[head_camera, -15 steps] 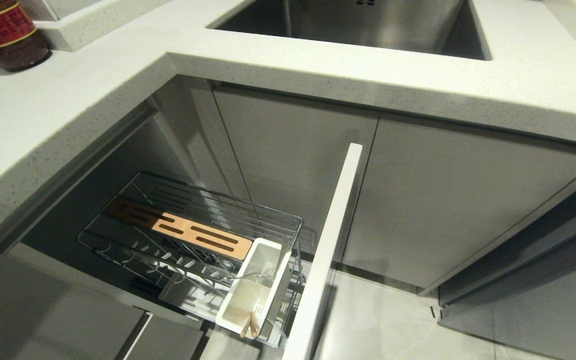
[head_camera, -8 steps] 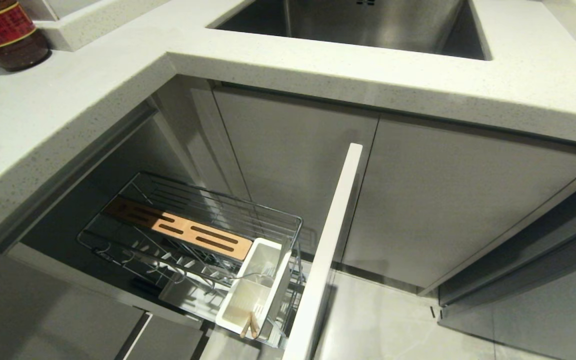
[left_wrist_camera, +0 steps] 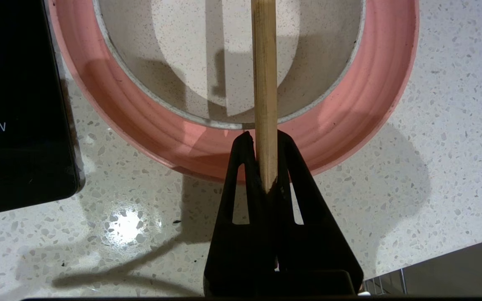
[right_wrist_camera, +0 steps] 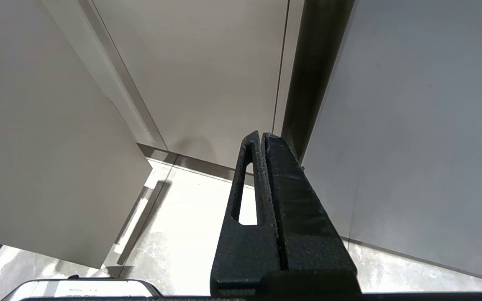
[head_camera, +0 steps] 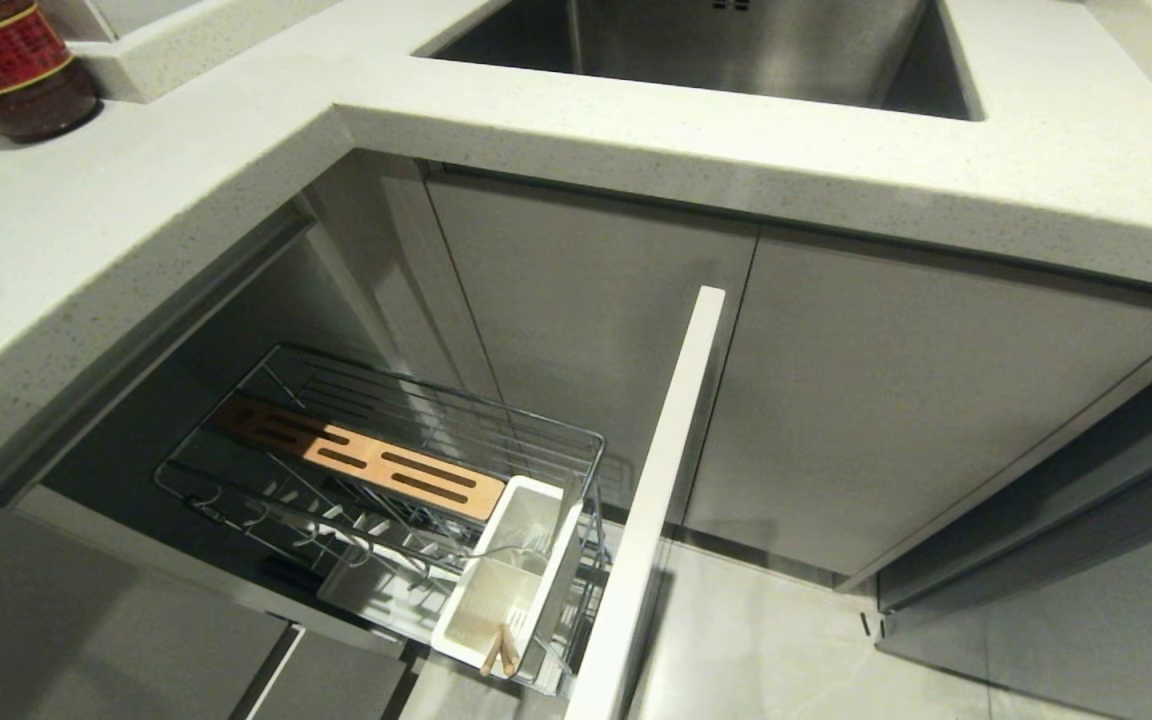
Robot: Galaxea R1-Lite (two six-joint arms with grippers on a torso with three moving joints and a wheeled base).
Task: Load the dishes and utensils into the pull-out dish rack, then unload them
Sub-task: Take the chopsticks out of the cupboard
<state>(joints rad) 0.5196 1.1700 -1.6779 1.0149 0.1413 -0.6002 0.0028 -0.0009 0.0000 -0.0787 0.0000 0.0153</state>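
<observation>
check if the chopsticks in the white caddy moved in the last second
No. In the head view the chopsticks stand in the same near corner of the white caddy, unchanged against the rack's white front panel.

left gripper (left_wrist_camera: 261, 138) clamped on something; right gripper (right_wrist_camera: 262, 136) closed

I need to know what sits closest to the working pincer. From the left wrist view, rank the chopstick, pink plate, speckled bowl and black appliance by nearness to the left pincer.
1. Chopstick: clamped in the left pincer.
2. Pink plate: its rim lies right by the fingertips, on the counter.
3. Speckled bowl: sitting on the plate, just beyond the rim.
4. Black appliance: off to one side, at the picture's edge.
</observation>
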